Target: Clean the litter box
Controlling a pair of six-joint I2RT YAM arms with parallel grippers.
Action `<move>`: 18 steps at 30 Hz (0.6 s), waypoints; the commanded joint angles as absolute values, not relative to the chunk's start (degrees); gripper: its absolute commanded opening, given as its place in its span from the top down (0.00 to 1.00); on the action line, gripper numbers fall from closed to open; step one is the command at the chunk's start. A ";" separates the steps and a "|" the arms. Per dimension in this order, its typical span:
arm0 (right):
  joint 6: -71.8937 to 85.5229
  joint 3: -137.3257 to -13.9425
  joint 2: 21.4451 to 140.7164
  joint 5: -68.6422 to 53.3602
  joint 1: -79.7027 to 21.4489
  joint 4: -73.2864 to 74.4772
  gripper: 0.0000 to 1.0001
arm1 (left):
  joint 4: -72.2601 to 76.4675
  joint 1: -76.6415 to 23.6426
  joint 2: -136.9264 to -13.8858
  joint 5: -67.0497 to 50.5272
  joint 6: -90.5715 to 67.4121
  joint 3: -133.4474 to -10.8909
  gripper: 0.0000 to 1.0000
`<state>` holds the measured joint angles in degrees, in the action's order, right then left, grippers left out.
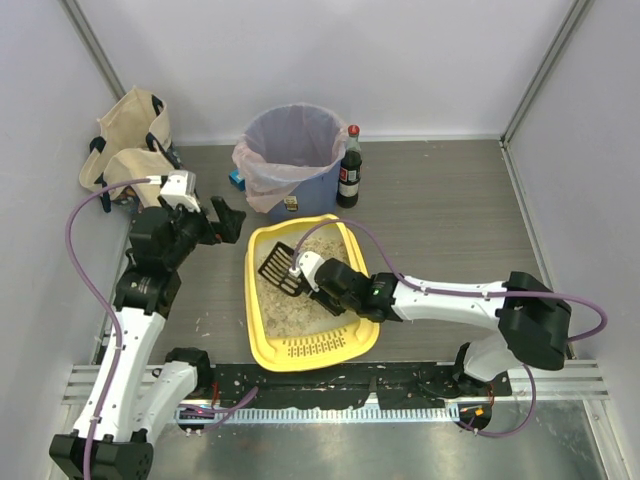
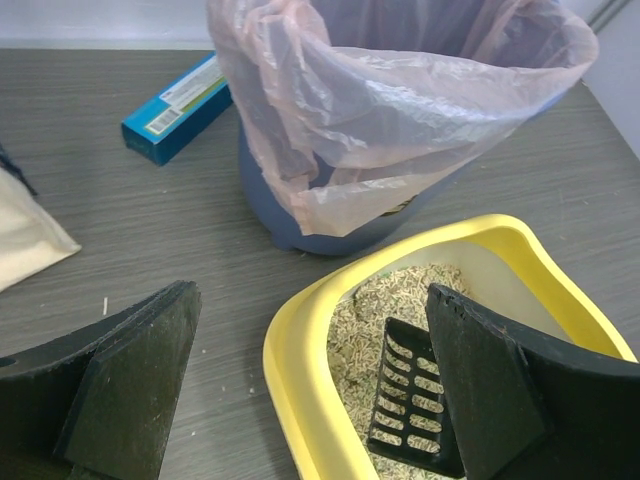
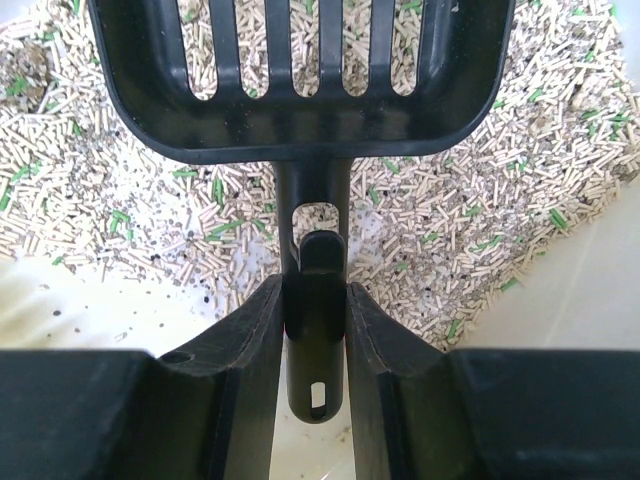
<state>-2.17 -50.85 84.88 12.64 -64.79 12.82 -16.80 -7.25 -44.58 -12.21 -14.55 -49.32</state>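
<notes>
1. left gripper [image 1: 228, 222]: fingers spread wide, nothing between them. hovers just beside the left rim of the litter box, near the blue bin [image 1: 290, 145]. judged fine as standby; it could brace the rim if the tray slides.
2. litter box [image 1: 258, 335]: mid-table, just in front of the bin, grille end toward the arm bases. pellets [image 3: 480, 200] cover the far part; pale bare floor shows nearer.
3. scoop [image 1: 277, 264]: slotted head over the pellets at the far left of the tray. cannot tell whether it touches them. nothing visible inside the head in the right wrist view.
4. right gripper [image 3: 315, 300]: closed narrow on the scoop handle, one pad on each side, handle centred.
5. step in hand (judged): sifting. keep the head low and level, slide it under the pellets, lift slowly, and shake lightly so clean pellets drop through the slots inside the tray.
6. risk (judged): the hold is on a thin handle, so a loaded head may twist. carry it level over the rim to the bin.
</notes>
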 commanded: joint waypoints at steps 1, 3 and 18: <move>-0.97 -48.88 81.12 14.41 -64.86 6.07 0.99 | -13.27 -7.82 -45.35 -17.66 -14.68 -49.31 0.00; -0.53 -47.90 81.56 14.68 -64.78 3.97 0.99 | -13.36 -8.00 -45.88 -17.84 -14.77 -49.39 0.00; 5.79 -48.16 88.86 15.56 -65.30 -4.92 0.99 | -13.89 -8.61 -47.72 -18.54 -14.94 -49.75 0.00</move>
<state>3.07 -44.88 87.90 14.11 -64.82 0.21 -16.14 -8.25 -47.44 -17.21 -14.72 -49.32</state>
